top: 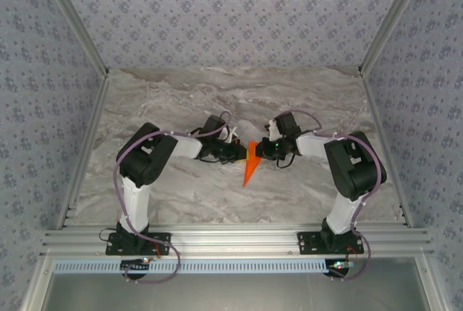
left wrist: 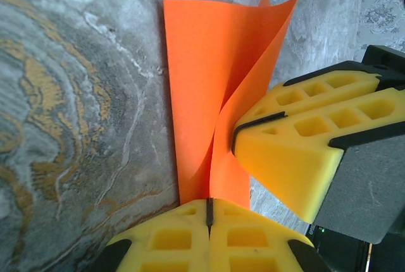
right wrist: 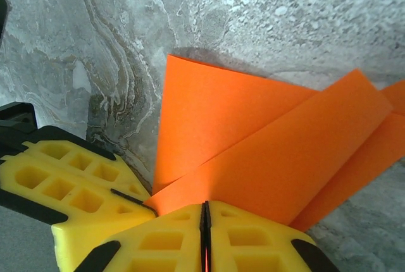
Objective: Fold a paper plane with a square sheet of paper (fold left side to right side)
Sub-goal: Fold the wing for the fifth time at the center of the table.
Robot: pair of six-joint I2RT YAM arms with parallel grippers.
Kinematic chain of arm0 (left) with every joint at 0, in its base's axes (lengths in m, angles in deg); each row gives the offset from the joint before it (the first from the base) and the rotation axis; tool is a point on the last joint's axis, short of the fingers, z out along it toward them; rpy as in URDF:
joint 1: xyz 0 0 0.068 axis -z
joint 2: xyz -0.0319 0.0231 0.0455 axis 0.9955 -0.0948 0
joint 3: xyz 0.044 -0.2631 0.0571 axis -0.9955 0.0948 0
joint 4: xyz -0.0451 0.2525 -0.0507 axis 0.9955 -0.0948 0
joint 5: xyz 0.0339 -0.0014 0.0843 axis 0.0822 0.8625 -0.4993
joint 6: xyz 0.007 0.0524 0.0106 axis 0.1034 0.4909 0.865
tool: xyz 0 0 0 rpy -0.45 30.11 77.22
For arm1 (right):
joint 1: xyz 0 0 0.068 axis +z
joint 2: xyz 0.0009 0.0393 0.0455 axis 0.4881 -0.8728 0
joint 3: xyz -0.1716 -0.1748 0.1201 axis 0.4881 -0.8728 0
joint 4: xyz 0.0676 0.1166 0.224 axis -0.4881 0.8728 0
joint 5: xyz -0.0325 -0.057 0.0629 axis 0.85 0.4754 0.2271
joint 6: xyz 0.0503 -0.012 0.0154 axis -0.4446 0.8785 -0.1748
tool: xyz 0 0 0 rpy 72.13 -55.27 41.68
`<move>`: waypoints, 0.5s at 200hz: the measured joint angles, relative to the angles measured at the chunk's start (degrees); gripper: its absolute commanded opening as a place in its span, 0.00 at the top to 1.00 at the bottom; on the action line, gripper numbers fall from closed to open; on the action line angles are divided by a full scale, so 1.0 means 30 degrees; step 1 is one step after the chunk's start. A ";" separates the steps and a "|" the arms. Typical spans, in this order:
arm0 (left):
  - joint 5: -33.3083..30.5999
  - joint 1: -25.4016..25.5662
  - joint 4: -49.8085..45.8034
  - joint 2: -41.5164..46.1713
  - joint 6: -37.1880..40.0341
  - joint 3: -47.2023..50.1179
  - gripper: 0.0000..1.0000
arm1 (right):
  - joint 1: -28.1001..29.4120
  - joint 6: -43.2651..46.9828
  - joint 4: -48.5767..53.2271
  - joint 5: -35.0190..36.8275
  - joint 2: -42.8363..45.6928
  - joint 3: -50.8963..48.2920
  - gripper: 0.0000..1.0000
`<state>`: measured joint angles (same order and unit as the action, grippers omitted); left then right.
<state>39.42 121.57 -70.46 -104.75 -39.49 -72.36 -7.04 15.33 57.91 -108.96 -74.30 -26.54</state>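
Note:
The orange-red sheet of paper (top: 250,166) is folded into a narrow pointed dart at the table's middle, its tip toward the near edge. My left gripper (top: 242,153) is shut on the paper's centre crease (left wrist: 202,76), with the flaps spreading apart beyond the jaws (left wrist: 209,201). My right gripper (top: 262,150) comes in from the other side and is shut on a folded layer (right wrist: 253,139), with orange showing in the slit of its jaws (right wrist: 204,204). The two grippers nearly touch: the right one's yellow fingers (left wrist: 297,126) show in the left wrist view, and the left one's fingers (right wrist: 69,183) in the right wrist view.
The grey marble table (top: 217,101) lies inside aluminium frame rails (top: 231,239), with patterned walls at the back and both sides. Both arm bases (top: 137,242) (top: 329,242) sit at the near edge.

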 measured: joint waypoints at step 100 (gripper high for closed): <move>-0.0984 0.0087 -0.0612 0.1756 0.0175 0.0758 0.73 | -0.0007 0.0051 0.0007 0.0044 -0.0197 -0.0029 0.92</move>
<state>36.47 121.83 -72.30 -99.48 -38.97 -70.08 -7.06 15.48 57.93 -108.83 -74.89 -26.62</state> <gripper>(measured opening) 0.249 0.079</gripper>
